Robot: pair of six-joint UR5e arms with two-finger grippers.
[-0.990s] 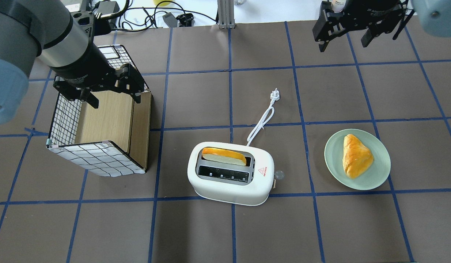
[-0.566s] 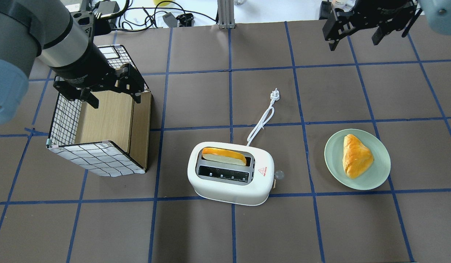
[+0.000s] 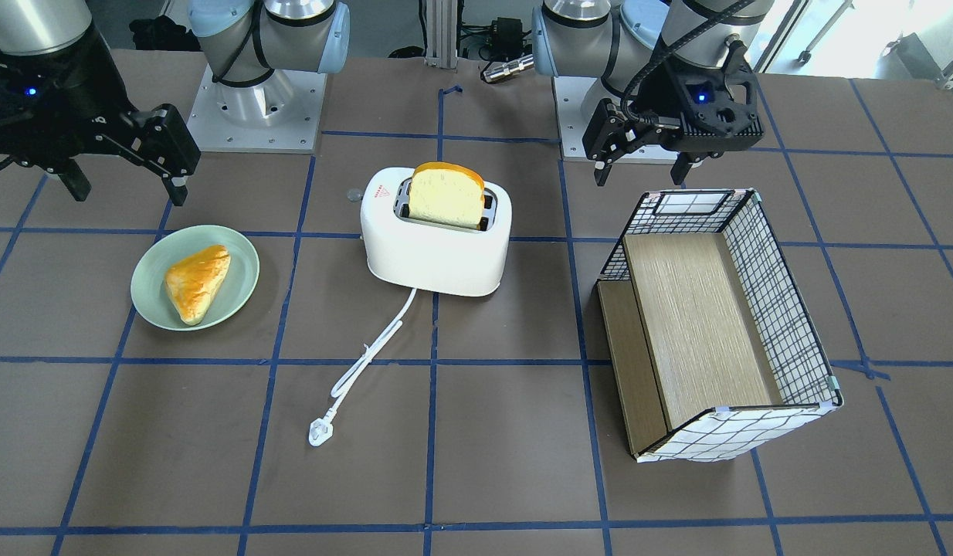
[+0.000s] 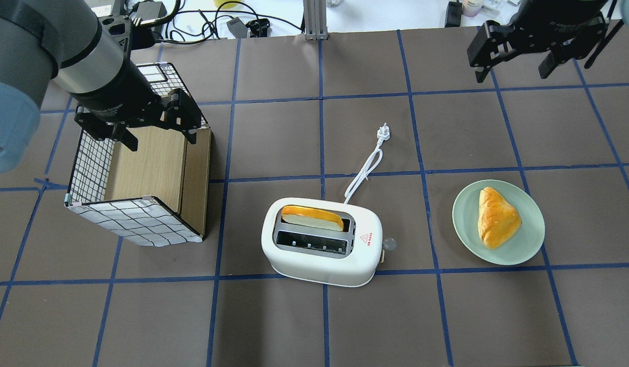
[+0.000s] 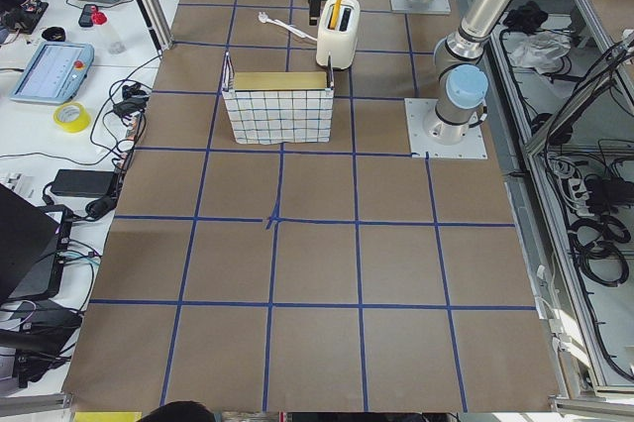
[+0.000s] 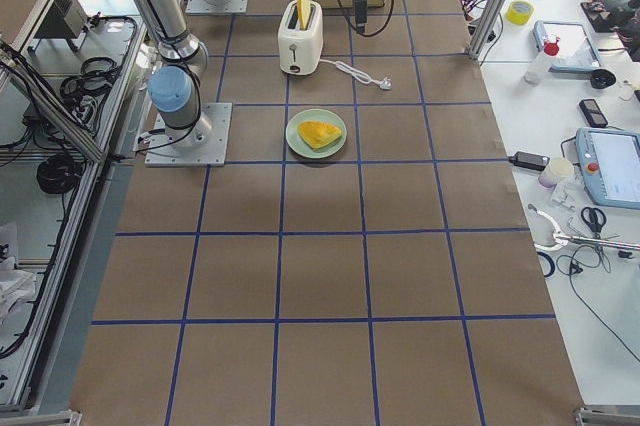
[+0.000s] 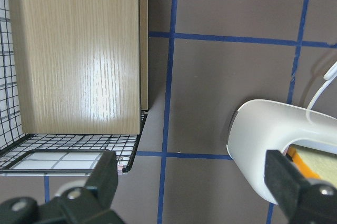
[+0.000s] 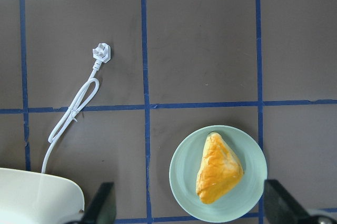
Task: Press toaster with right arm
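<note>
Room and obstacles around the toaster [image 4: 322, 242]

On the toaster's right-arm side, a strip of bare mat [image 4: 421, 214] lies between it and the green plate [image 4: 529, 243] holding a pastry [image 4: 497, 217]. A small clear disc [image 4: 390, 244] sits just beside that end. On the side away from the robot, the white cord [image 4: 366, 171] lies flat and runs out to its plug [image 4: 384, 133]. A bread slice [image 4: 312, 217] stands up out of the far slot, and the near slot gapes upward. The wire basket [image 4: 136, 221] stands well apart on the left-arm side, with the left gripper [image 4: 161, 141] above its near rim. The right gripper [image 4: 513, 74], jaws spread, hangs beyond the plate, with flat mat between it and the toaster.
</note>
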